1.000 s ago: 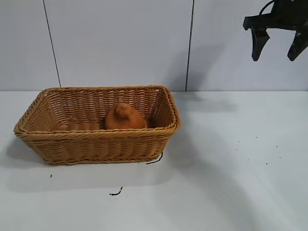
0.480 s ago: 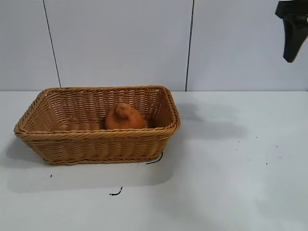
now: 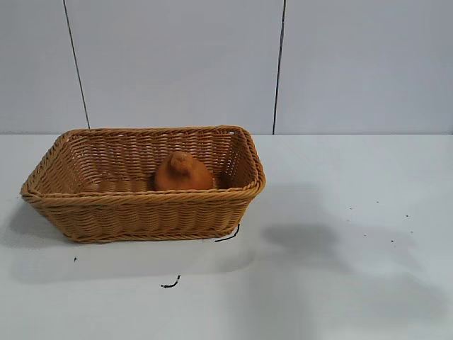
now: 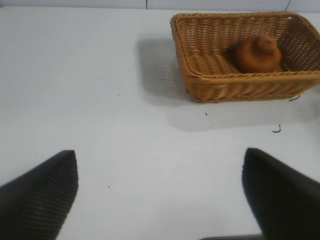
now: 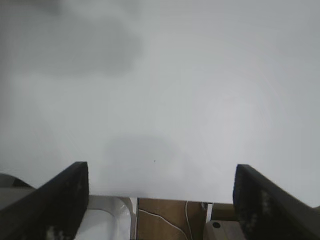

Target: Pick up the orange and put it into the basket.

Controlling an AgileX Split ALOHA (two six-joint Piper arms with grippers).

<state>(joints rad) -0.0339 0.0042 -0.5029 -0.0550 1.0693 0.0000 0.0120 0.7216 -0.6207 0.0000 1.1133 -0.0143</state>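
White table (image 3: 354, 283) before pale panelled wall (image 3: 177, 64), soft shadows

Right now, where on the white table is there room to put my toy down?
The white table is bare to the right of the tan woven wicker basket, and in front of it too, apart from small black scraps. Inside the basket, the orange dome-shaped lump fills the back right part; its left half is free. The open left gripper hangs over bare table.

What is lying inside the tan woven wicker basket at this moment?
Only the matte orange dome-shaped lump sits inside the tan woven wicker basket, toward its right end. The near wall covers the lump's base and part of the floor.
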